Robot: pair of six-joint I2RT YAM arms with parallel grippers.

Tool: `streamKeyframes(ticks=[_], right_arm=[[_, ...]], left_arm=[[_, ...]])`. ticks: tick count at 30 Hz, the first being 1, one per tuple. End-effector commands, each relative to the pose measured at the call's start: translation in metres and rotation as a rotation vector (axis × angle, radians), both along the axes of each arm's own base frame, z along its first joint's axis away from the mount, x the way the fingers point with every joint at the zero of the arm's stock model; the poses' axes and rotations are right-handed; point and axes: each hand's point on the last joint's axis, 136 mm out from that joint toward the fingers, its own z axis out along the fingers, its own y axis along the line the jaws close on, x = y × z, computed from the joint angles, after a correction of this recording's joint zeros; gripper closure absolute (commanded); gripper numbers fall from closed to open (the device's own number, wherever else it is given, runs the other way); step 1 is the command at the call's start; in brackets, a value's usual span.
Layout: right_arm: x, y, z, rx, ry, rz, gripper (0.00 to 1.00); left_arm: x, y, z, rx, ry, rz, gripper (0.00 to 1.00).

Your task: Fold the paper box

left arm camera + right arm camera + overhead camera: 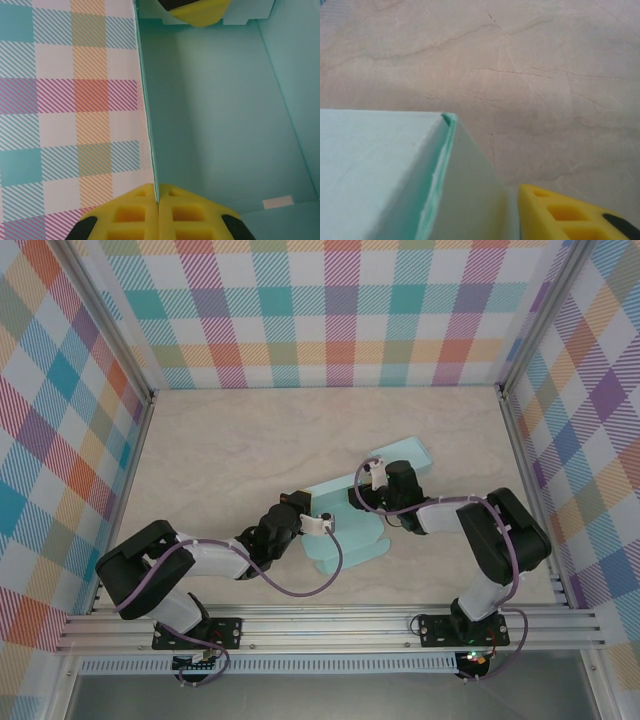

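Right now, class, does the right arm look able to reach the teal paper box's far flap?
Probably yes: the right gripper hangs right beside that far flap, with nothing standing between them.

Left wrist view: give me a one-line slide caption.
Left gripper shut on a thin wall edge of the mint paper box, its inside face in view.

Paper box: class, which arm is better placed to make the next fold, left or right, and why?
Probably the right. The left gripper is shut on a raised wall of the paper box, steadying it; the right gripper sits beside the box's corner, free to press a panel.
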Motion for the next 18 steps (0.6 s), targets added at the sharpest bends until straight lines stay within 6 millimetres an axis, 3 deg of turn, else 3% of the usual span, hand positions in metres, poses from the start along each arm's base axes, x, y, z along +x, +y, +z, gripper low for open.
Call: streamKeyframes(ticks=[1,3,4,9,13,18], right_arm=[[0.015,-0.002,0.001,-0.06,-0.065,-0.063,0.65],[0.017,-0.005,0.001,-0.083,-0.084,-0.087,0.73],[0.017,-0.006,0.002,-0.089,-0.09,-0.096,0.77],[0.015,-0.007,0.007,-0.098,-0.118,-0.102,0.88],[0.014,-0.007,0.011,-0.13,-0.142,-0.103,0.9],[0.013,-0.012,0.016,-0.18,-0.165,-0.139,0.95]], left_arm=[[-0.004,-0.008,0.008,-0.049,0.036,-0.048,1.0],[-0.007,-0.01,0.014,-0.094,0.057,-0.052,0.95],[-0.007,-0.01,0.017,-0.122,0.07,-0.054,0.87],[-0.012,-0.01,0.041,-0.292,0.114,-0.041,0.44],[-0.023,-0.007,0.075,-0.535,0.17,-0.042,0.0],[-0.035,0.021,0.13,-0.946,0.217,0.036,0.0]])
